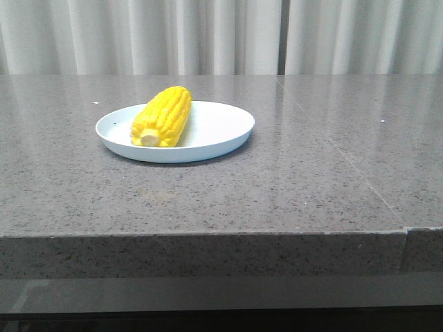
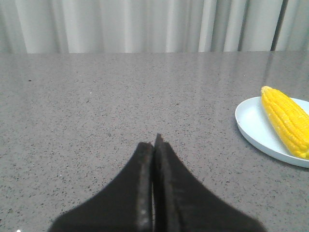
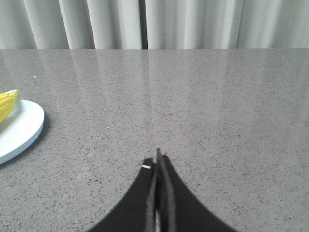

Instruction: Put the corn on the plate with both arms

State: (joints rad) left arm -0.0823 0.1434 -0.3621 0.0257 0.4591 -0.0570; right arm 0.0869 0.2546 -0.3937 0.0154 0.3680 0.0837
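The yellow corn (image 1: pixel 163 116) lies on the pale blue-white plate (image 1: pixel 221 128), on its left half, stub end toward the front. No arm shows in the front view. In the left wrist view my left gripper (image 2: pixel 154 142) is shut and empty over bare table; the corn (image 2: pixel 286 121) and plate (image 2: pixel 256 126) lie well off to its right. In the right wrist view my right gripper (image 3: pixel 156 159) is shut and empty, with the plate (image 3: pixel 21 126) and a tip of the corn (image 3: pixel 8 102) far to its left.
The grey speckled stone table (image 1: pixel 291 187) has a front edge with a seam at the right (image 1: pixel 405 232). Pale curtains (image 1: pixel 221 34) hang behind the table.
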